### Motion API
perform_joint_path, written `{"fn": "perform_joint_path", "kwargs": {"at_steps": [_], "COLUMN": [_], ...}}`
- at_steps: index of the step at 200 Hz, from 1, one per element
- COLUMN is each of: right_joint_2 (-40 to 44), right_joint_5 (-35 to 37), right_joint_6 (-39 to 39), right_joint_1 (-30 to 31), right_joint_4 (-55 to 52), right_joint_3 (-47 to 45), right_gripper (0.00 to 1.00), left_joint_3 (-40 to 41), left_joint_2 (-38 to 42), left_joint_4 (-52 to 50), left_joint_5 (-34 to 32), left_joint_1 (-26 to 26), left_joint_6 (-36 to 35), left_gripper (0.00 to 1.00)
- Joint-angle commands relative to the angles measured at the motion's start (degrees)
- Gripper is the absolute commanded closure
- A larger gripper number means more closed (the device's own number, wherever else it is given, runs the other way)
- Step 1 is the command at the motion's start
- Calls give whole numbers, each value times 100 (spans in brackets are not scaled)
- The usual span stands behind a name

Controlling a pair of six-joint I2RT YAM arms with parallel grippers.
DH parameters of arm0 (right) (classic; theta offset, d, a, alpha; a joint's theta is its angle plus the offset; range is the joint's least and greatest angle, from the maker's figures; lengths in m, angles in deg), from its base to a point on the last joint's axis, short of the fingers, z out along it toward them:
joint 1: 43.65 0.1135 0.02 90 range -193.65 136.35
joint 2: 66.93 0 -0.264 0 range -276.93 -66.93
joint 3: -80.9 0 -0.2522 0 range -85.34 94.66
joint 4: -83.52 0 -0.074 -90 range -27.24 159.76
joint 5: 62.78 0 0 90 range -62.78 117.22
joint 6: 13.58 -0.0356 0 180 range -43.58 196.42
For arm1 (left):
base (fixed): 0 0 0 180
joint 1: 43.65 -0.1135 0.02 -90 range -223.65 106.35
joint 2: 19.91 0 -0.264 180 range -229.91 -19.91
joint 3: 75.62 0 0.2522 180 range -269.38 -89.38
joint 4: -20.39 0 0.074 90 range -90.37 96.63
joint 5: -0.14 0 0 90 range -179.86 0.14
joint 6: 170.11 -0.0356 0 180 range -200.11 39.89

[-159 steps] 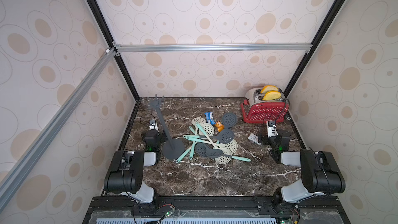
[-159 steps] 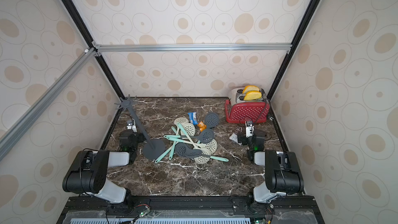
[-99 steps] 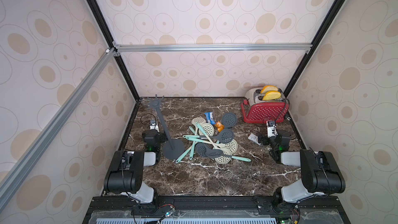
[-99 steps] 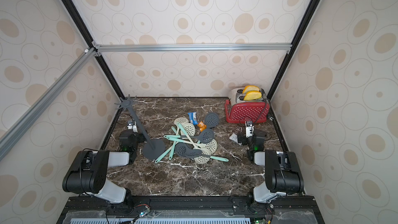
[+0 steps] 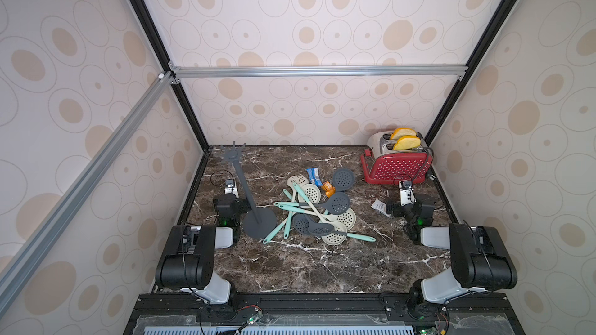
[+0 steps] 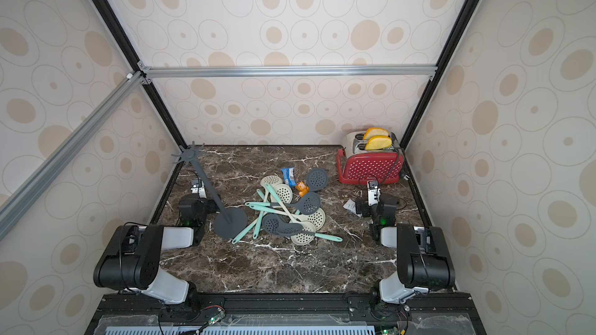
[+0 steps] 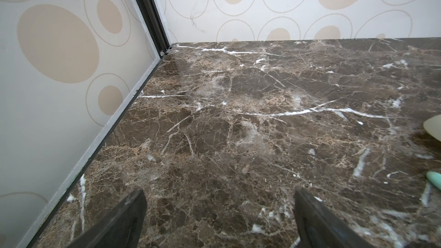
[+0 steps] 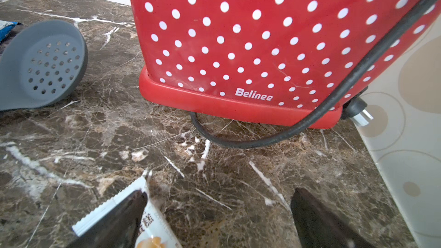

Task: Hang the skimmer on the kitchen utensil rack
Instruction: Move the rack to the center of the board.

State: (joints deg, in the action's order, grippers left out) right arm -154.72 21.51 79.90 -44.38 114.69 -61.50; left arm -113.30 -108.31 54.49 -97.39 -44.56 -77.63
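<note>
The dark grey kitchen utensil rack (image 5: 259, 222) stands at the table's left, its pole leaning up to a star crown of hooks (image 6: 190, 155); nothing hangs on it. Several skimmers (image 5: 317, 212) with grey or cream heads and mint handles lie piled mid-table in both top views. One grey skimmer head (image 8: 45, 67) lies apart near the toaster. My left gripper (image 7: 219, 196) is open over bare marble, just left of the rack's base. My right gripper (image 8: 218, 194) is open and empty at the right, facing the toaster.
A red polka-dot toaster (image 5: 398, 166) with bread slices stands at the back right, its black cord (image 8: 310, 120) trailing on the marble. A white snack packet (image 8: 148, 220) lies by my right gripper's finger. Blue (image 5: 313, 175) and orange (image 5: 328, 188) packets lie behind the pile. Walls close three sides.
</note>
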Motion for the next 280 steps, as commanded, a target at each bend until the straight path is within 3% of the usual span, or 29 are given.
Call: {"fn": "perform_joint_path", "kwargs": {"at_steps": [1,37,84,95,118,141,159,204,218,261,280], "right_joint_2": [-4,273,1334,1567,1880,1969,2102,2352,2374,2660,2672], "right_joint_5": [-45,-213,118,483,2165,2803,2869,1442,734,-1396,-2005], "right_joint_6": [-11,47,-132,-434,-2258,-2797,-2964,-2947,-2910,-2750,-2776], "right_joint_1": [-41,-41,-41,-41,-40,-41,-41,-85,-85,-73,5], "right_joint_4": [-21,69,-1199,-1438,-2969,-4306,-5044,-6086,-5950,-5749,-5704], "right_joint_3": [36,-121,133,209,814,1370,1661,2302,2376,2584,2670], "right_gripper": [0,0,0,0,0,0,0,0,0,0,0], "left_joint_3": [-26,334,-56,-185,-547,-1011,-1297,-1722,-1926,-1840,-1797], "left_joint_2": [18,489,2094,2382,2891,3291,3588,4293,4417,5046,5198], "left_joint_4": [41,356,-1840,-2310,-3341,-4595,-5401,-6525,-7016,-7435,-7743], "left_joint_5": [82,-69,-679,-733,-832,-1074,-1281,-489,-329,1163,1433], "left_joint_1": [-24,-16,104,102,105,100,100,104,104,104,115], "left_joint_6": [-104,-46,274,471,1163,1764,2114,2531,2868,3411,3527], "left_gripper": [1,1,1,1,1,1,1,1,1,1,1]}}
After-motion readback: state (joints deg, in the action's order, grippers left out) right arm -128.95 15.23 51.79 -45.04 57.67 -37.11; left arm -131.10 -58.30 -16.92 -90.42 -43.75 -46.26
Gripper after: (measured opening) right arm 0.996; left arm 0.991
